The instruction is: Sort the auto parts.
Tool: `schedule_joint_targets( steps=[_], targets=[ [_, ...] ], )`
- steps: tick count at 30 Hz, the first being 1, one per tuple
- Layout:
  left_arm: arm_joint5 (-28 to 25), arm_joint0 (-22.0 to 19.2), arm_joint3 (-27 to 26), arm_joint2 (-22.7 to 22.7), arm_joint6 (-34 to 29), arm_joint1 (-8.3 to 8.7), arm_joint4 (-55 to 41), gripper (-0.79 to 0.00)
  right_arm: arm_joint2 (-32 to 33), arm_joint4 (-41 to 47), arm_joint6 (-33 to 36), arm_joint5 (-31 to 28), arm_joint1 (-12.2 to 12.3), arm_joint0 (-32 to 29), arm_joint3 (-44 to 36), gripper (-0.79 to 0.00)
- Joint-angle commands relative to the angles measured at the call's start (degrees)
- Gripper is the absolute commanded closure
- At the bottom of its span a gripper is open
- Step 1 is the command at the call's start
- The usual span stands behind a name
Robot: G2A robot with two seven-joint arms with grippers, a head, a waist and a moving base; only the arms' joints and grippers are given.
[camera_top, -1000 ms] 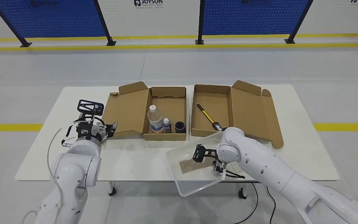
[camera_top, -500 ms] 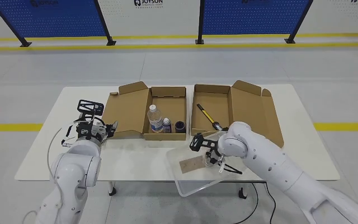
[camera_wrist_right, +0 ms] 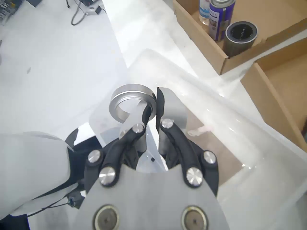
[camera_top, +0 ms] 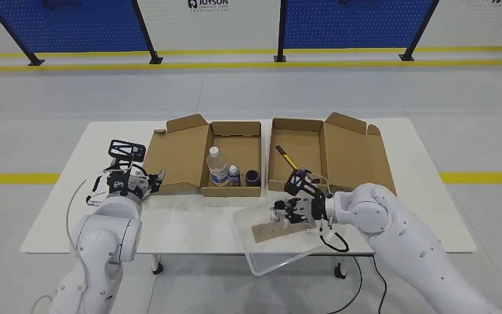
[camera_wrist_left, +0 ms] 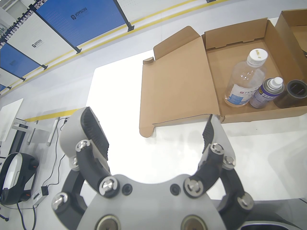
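Observation:
My right gripper (camera_wrist_right: 153,107) is shut on the edge of a silver metal ring (camera_wrist_right: 130,104), held above the clear plastic tray (camera_wrist_right: 215,101). From above, that gripper (camera_top: 280,212) hangs over the tray (camera_top: 259,263) at the table's front edge, just in front of the two boxes. A flat brown piece (camera_top: 271,231) lies in the tray. My left gripper (camera_wrist_left: 153,130) is open with nothing between its fingers, high over the table beside the left box's flap (camera_wrist_left: 177,84); seen from above, it (camera_top: 154,180) is at the left.
The left cardboard box (camera_top: 235,137) holds a clear bottle (camera_wrist_left: 244,82), a blue spray can (camera_wrist_left: 266,93) and a black cylinder (camera_wrist_left: 291,93). The right box (camera_top: 298,133) holds a yellow-handled tool (camera_top: 290,162). Open flaps stick out sideways from both boxes.
My right gripper rose out of the tray with the ring, and the forearm swung out to the right. The left arm has not moved.

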Motion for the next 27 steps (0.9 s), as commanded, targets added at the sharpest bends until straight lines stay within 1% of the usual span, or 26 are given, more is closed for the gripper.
schedule_joint_targets(
  steps=[1,4,8,14,18,23,27],
  targets=[
    [0.0,0.0,0.0,0.0,0.0,0.0,0.0,-0.785,0.4,1.8,-1.7,-1.7,0.0,-1.0,0.5,0.0],
    [0.0,0.0,0.0,0.0,0.0,0.0,0.0,-0.785,0.5,2.6,-3.0,-2.9,0.0,-1.6,1.1,0.0],
    [0.0,0.0,0.0,0.0,0.0,0.0,0.0,-0.785,0.2,2.3,-3.1,-2.6,-0.1,-1.7,1.2,0.0],
    [0.0,0.0,0.0,0.0,0.0,0.0,0.0,-0.785,0.0,1.7,-3.0,-1.8,-0.3,-1.5,1.0,0.0],
    [0.0,0.0,0.0,0.0,0.0,0.0,0.0,-0.785,0.2,0.5,-2.7,-0.3,-0.4,-1.1,1.0,0.0],
    [0.0,0.0,0.0,0.0,0.0,0.0,0.0,-0.785,1.4,-3.2,-2.5,3.9,-0.4,0.5,0.9,0.0],
    [0.0,0.0,0.0,0.0,0.0,0.0,0.0,-0.785,2.6,-10.3,-0.2,11.0,-0.2,3.3,0.4,0.0]
  ],
)
